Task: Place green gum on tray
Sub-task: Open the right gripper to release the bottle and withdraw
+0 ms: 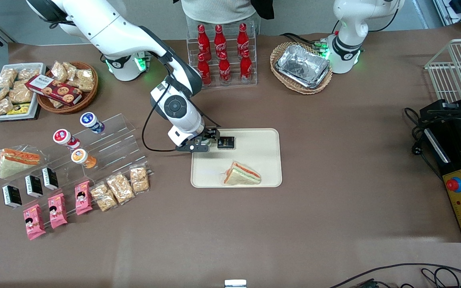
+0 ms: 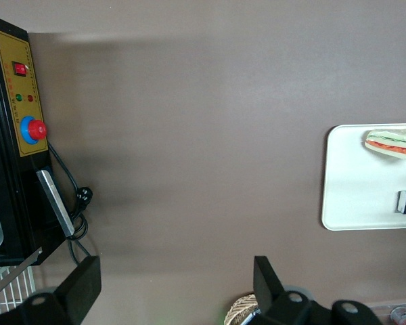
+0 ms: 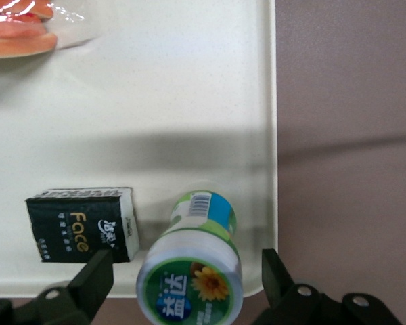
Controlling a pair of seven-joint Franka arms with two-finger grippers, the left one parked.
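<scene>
Now lying between the spread fingers of the tool (image 3: 183, 284), small green-lidded white gum bottle (image 3: 193, 264); released onto cream rectangular plastic tray (image 3: 155, 101) mid-worktop.

**Bystander items on the counter**

A wrapped sandwich (image 1: 242, 175) and a black tissue pack (image 1: 226, 143) lie apart. Six red cola bottles (image 1: 223, 54) fill a clear rack. A foil tray (image 1: 303, 65) sits in a wicker basket (image 1: 281, 51). Blue-lidded (image 1: 91, 122), red-lidded (image 1: 65, 138) and orange (image 1: 82, 157) bottles stand on acrylic steps (image 1: 110, 138).
</scene>
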